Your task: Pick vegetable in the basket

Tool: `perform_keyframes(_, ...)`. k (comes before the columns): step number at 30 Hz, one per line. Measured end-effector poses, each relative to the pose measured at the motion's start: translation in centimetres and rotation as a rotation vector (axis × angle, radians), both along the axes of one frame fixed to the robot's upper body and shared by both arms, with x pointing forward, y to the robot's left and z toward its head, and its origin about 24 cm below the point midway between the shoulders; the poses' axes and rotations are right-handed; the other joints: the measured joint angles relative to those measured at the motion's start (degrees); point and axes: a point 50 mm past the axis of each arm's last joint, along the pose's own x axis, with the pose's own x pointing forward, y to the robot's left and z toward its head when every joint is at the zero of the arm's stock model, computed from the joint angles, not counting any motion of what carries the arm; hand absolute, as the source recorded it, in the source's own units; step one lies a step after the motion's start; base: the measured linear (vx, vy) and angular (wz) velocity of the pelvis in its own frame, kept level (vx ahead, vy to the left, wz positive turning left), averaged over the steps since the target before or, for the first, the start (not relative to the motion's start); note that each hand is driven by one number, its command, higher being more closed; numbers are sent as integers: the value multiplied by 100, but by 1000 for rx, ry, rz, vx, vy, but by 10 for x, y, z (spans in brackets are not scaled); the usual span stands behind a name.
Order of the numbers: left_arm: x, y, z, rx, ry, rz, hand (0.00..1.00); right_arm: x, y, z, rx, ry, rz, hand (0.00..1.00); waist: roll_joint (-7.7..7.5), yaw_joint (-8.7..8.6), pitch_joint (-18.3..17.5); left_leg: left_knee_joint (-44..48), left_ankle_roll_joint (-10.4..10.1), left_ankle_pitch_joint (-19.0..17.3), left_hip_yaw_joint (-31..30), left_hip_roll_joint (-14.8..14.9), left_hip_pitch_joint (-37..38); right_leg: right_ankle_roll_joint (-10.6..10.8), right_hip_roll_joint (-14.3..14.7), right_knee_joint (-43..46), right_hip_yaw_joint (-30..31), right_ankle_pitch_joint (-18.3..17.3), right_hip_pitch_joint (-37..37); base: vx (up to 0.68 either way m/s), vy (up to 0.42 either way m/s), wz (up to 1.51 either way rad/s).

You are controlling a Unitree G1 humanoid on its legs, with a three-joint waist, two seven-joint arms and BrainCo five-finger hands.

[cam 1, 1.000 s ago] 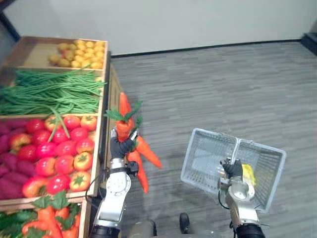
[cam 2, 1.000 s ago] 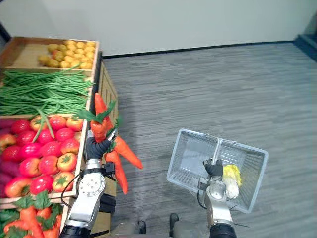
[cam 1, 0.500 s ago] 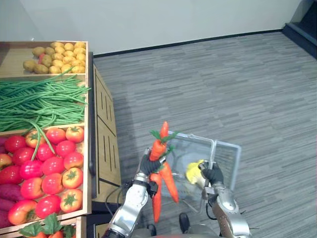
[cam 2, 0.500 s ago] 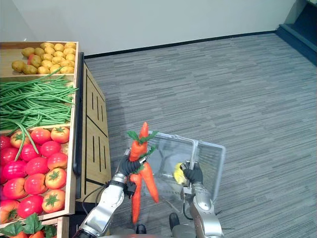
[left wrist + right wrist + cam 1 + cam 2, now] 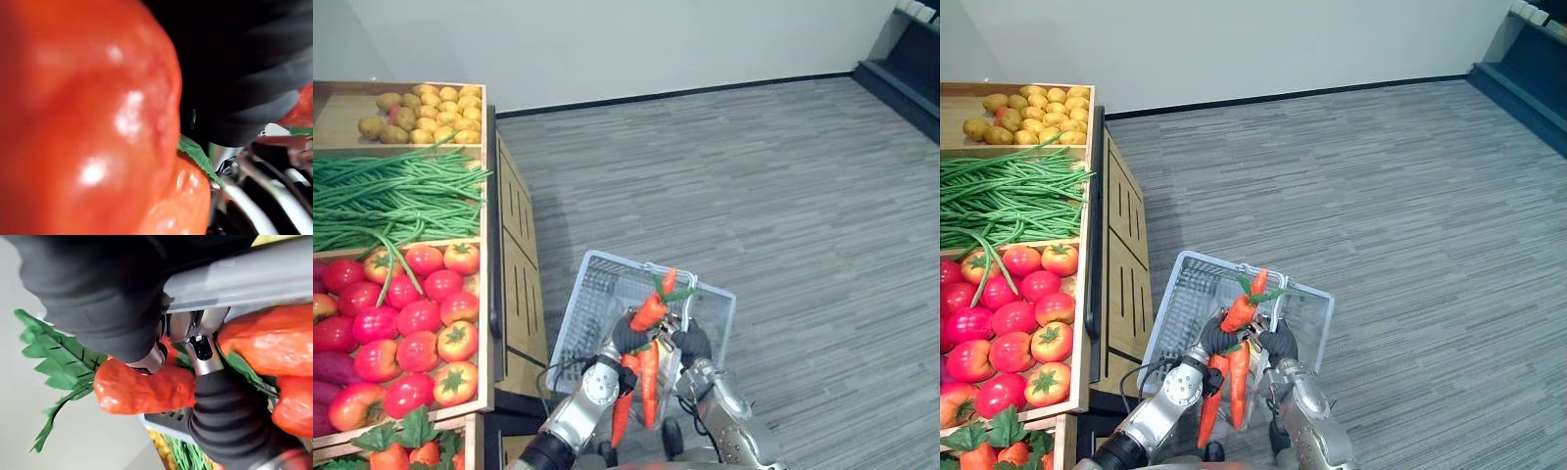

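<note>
In the left eye view, the left hand point(image 5: 628, 334) was curled round the carrots point(image 5: 649, 311) near their tops, just above the basket point(image 5: 587, 294). In the left wrist view, their skin looked smooth and stiff, probably light, so I judged the tops the best place to hold. In the right wrist view, the right hand point(image 5: 98, 293) was closed round the handle point(image 5: 254, 276).

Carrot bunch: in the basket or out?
Out. The left hand grips the carrot bunch above the basket, which the right hand holds by its handle; the carrot tips hang past its near rim.
</note>
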Motion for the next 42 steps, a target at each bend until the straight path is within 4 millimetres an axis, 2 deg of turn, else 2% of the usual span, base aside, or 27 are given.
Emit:
perform_keyframes(9,0,1,-2,32,-11,6,0,1,6,14,91,-54,10,100,-8,-55,-33,1,12,8,-57,-32,-29,1,-34,-21,-56,-1,3,7,10,3)
perform_keyframes(16,1,1,0,27,-18,7,0,-3,7,12,120,-43,39,100,-34,-126,-144,8,26,21,-113,-67,-44,13,-69,-17,-75,2,8,-11,13,3)
perform_keyframes(21,4,0,10,3,-58,10,0,-11,4,5,126,-18,41,100,-32,-131,-150,1,20,25,-132,-70,-44,19,-70,-14,-95,0,7,0,0,0)
perform_keyframes(27,7,-1,17,-14,-79,3,0,-24,-9,-22,58,93,12,100,-23,-145,-161,-2,20,27,-146,-72,-45,28,-72,-15,-145,-7,10,0,0,0)
perform_keyframes(35,10,9,18,-23,-76,38,0,-27,-31,-44,-92,156,-37,100,20,-153,-272,-206,4,189,-251,-87,15,39,-90,-58,-283,9,46,-14,0,9)
perform_keyframes(38,8,20,18,-51,-73,94,0,-30,-39,-52,-170,182,-62,100,24,-159,-273,-300,-16,260,-269,-80,53,45,-98,-133,-340,47,87,-29,-8,8)
perform_keyframes(42,-4,44,23,-151,-80,220,0,-30,-58,-54,-247,186,-155,100,25,-147,-272,-409,-19,311,-273,-76,113,45,-97,-134,-347,47,101,-4,-2,1)
